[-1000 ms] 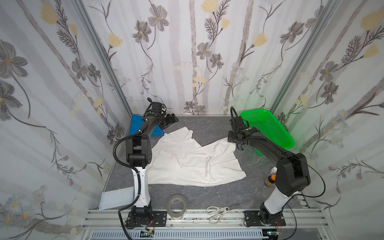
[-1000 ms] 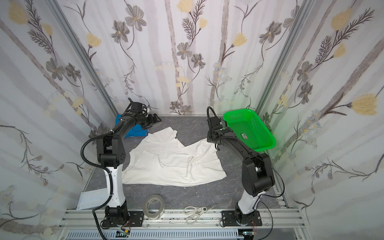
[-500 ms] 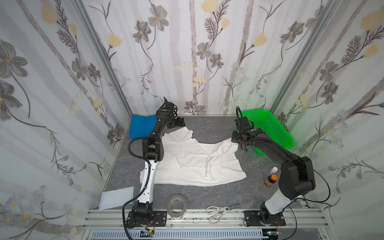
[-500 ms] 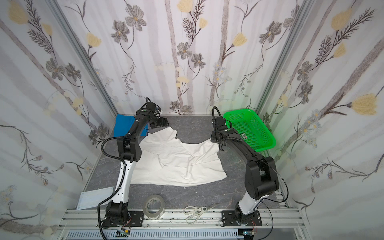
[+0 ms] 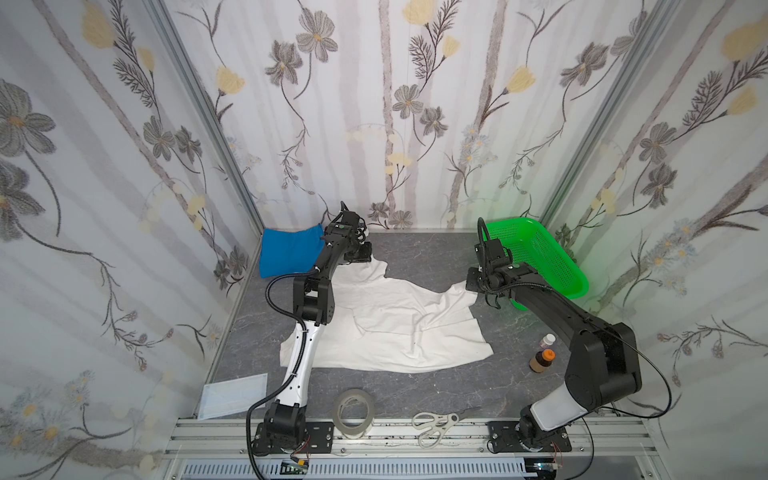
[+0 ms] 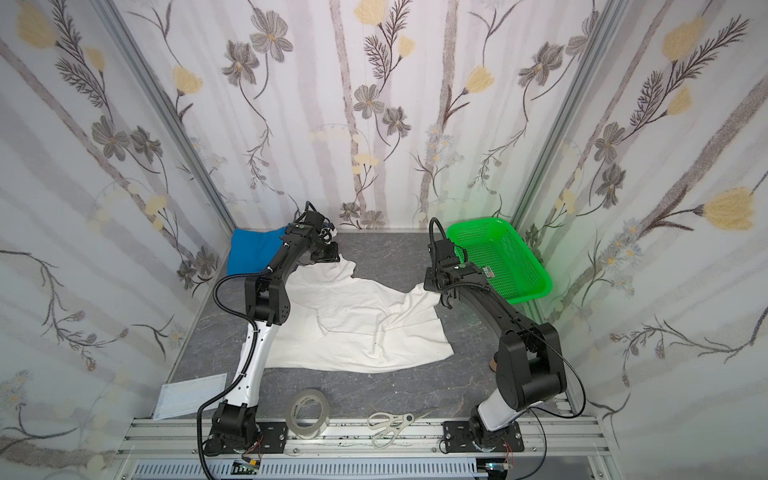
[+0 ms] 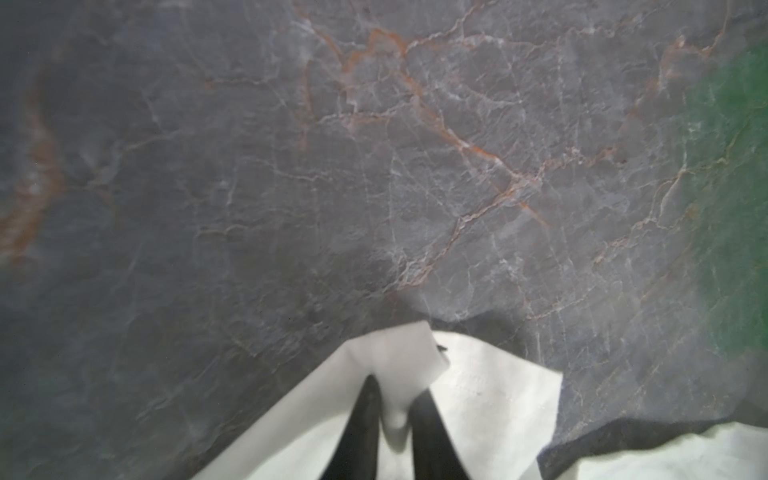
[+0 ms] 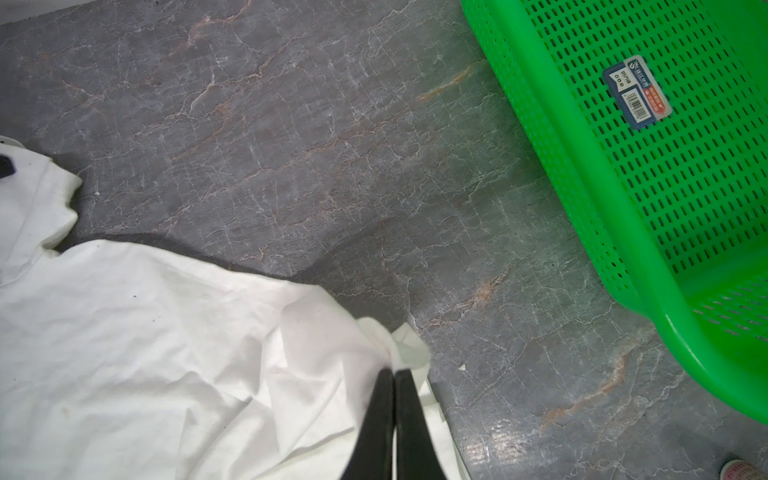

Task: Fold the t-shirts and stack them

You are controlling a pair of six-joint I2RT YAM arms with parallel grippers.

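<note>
White t-shirt sprawled out mid-frame
left gripper and right gripper at its upper corners, blue t-shirt upper left

blue t-shirt: partly behind left arm | basket: partly behind right arm | bottle: mostly hidden

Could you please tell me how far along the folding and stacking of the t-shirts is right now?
Done: the plain bright blue t-shirt lies folded in the far left corner. In hand: the left gripper and right gripper are each shut on a far corner of the white cotton t-shirt, which lies spread and wrinkled. Remaining: folding it and stacking the two.
</note>
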